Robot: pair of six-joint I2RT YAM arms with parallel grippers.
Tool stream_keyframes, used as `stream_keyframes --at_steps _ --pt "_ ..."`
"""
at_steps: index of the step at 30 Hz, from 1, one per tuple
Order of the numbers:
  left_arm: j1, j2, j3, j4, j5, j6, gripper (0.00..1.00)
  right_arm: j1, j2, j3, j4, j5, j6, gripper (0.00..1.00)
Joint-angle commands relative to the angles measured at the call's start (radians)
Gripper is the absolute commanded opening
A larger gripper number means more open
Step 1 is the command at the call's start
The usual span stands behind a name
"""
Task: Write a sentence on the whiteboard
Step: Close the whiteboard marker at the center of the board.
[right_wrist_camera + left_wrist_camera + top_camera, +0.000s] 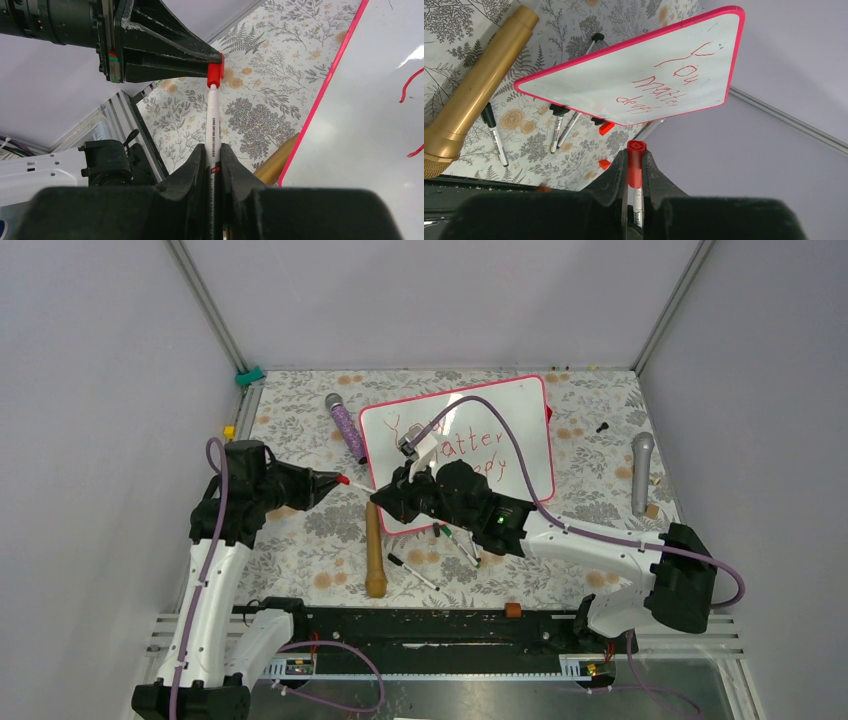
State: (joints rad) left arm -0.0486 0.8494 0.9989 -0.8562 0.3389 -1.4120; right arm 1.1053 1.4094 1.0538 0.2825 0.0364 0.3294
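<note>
Top external view, floral-patterned tabletop (300, 540), plain grey walls (100, 390), whiteboard (525, 405)

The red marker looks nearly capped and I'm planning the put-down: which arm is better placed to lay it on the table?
Right, probably. The right pincer is shut on the marker, gripping its white barrel, while the left pincer pinches only the red cap at the tip.
</note>
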Motion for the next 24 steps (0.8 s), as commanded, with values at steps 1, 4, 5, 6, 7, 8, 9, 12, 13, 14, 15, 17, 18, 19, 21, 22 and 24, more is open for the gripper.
stream_keyframes --at_steps 1,4,5,6,7,8,9,12,13,14,15,17,18,19,21,22,24 --pt "-0.004 -0.021 -0.009 0.035 0.042 -0.042 0.0 0.009 0.015 0.05 0.046 0.014 -0.002 0.0" --pt "-0.008 -0.019 -0.009 0.035 0.045 -0.043 0.0 0.009 0.026 0.056 0.042 0.013 -0.001 0.0" --pt "-0.008 -0.019 -0.01 0.035 0.046 -0.043 0.0 0.008 0.029 0.058 0.041 0.015 0.0 0.0" --pt "-0.009 -0.018 -0.01 0.035 0.048 -0.044 0.0 0.008 0.032 0.059 0.043 0.016 0.0 0.0" --pt "-0.012 -0.018 -0.009 0.035 0.05 -0.044 0.0 0.009 0.036 0.061 0.042 0.017 0.0 0.0" --pt "-0.014 -0.019 -0.009 0.036 0.053 -0.046 0.0 0.008 0.039 0.064 0.043 0.02 0.0 0.0" --pt "-0.019 -0.02 -0.011 0.035 0.05 -0.052 0.0 0.008 0.044 0.066 0.043 0.023 0.0 0.0" --pt "-0.058 -0.029 -0.022 0.048 0.034 -0.085 0.0 0.009 0.07 0.076 0.071 0.052 0.005 0.0" --pt "-0.074 -0.036 -0.034 0.066 0.032 -0.103 0.0 0.01 0.088 0.079 0.091 0.058 0.006 0.0" --pt "-0.089 -0.042 -0.047 0.089 0.029 -0.127 0.0 0.011 0.103 0.078 0.125 0.065 0.004 0.0" --pt "-0.105 -0.047 -0.058 0.111 0.023 -0.148 0.0 0.015 0.115 0.076 0.157 0.086 0.002 0.0" --pt "-0.134 -0.048 -0.065 0.129 0.0 -0.171 0.0 0.027 0.139 0.085 0.189 0.135 -0.015 0.0" --pt "-0.149 -0.047 -0.063 0.13 -0.011 -0.176 0.0 0.034 0.152 0.102 0.185 0.157 -0.027 0.0" --pt "-0.164 -0.045 -0.062 0.13 -0.021 -0.18 0.0 0.042 0.163 0.118 0.18 0.176 -0.042 0.0" --pt "-0.197 -0.037 -0.058 0.13 -0.04 -0.188 0.0 0.048 0.187 0.147 0.164 0.187 -0.061 0.0" --pt "-0.222 -0.034 -0.057 0.135 -0.055 -0.197 0.0 0.05 0.197 0.159 0.159 0.192 -0.065 0.0" --pt "-0.284 -0.026 -0.065 0.158 -0.094 -0.224 0.0 0.05 0.215 0.177 0.153 0.194 -0.07 0.0"
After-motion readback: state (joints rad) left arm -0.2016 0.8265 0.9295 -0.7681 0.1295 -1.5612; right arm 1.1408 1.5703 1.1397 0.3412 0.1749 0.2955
